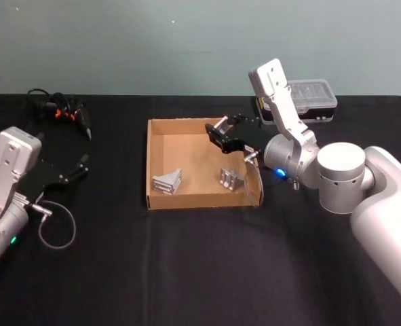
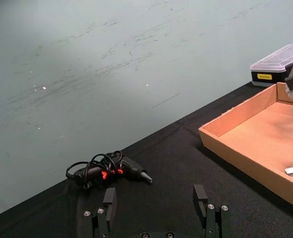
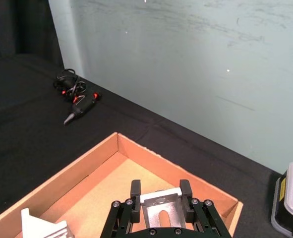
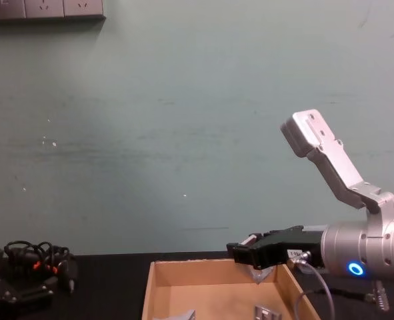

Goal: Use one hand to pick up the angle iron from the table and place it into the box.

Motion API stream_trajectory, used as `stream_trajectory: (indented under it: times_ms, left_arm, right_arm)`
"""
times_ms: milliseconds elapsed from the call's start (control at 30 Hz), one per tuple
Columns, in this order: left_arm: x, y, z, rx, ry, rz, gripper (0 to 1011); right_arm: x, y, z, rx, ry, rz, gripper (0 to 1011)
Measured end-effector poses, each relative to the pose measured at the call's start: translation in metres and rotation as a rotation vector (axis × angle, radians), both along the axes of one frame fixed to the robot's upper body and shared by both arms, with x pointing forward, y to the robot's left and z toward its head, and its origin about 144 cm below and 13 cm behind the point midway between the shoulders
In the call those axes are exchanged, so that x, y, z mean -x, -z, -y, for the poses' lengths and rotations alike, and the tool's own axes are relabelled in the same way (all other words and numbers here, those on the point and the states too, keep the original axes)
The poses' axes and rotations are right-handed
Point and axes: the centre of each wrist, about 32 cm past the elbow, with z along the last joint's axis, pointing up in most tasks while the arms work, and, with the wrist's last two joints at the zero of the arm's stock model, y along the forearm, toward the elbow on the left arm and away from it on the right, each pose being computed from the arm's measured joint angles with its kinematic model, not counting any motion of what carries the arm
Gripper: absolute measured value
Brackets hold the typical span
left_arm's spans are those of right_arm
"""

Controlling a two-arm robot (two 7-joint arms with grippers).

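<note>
Angle iron (image 3: 158, 204) held over box (image 1: 161, 131) holding two brackets (image 1: 167, 180).

Right gripper (image 3: 160, 198): its two black fingers (image 3: 135, 190) are clamping a silver angle iron (image 3: 159, 204) between them, over the box.
Angle iron: its slotted face is showing between the fingers.
Box (image 3: 91, 161): tan cardboard, lying open on the black worktop (image 3: 27, 114), its low walls framing two metal brackets.
Second metal bracket (image 3: 39, 227): sitting inside the box near one wall.
Cable tangle (image 3: 74, 94): black with orange bits, lying on the worktop by its far edge, well apart from the box.
Clear-lidded case (image 3: 290, 198): sitting beyond the box.
</note>
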Motion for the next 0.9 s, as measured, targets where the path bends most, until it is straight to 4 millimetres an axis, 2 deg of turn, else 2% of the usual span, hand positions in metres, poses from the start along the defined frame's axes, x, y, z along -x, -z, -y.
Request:
stream_trajectory:
  times_ms: [600, 667, 700, 800, 833, 867, 900]
  left_arm:
    - [0.0, 0.0, 0.0, 0.0, 0.0, 0.0, 1011]
    - [0.0, 0.0, 0.0, 0.0, 0.0, 0.0, 1011]
    - [0.0, 0.0, 0.0, 0.0, 0.0, 0.0, 1011]
    - [0.0, 0.0, 0.0, 0.0, 0.0, 0.0, 1011]
    - [0.0, 0.0, 0.0, 0.0, 0.0, 0.0, 1011]
    - [0.0, 0.0, 0.0, 0.0, 0.0, 0.0, 1011]
    - [0.0, 0.0, 0.0, 0.0, 0.0, 0.0, 1011]
  right_arm:
    - [-0.0015, 0.0036, 0.0003, 0.018, -0.004, -0.038, 473]
    - [-0.0011, 0.0045, 0.0003, 0.02, -0.005, -0.041, 502]
    - [-0.0011, 0.0048, 0.0005, 0.02, -0.006, -0.043, 562]
    - [-0.0009, 0.0062, 0.0007, 0.021, -0.008, -0.046, 632]
    - [-0.0009, 0.0062, 0.0007, 0.021, -0.008, -0.046, 632]
    - [-0.001, 0.0065, 0.0009, 0.021, -0.011, -0.048, 700]
    - [-0.0011, 0.0065, 0.0009, 0.022, -0.012, -0.047, 716]
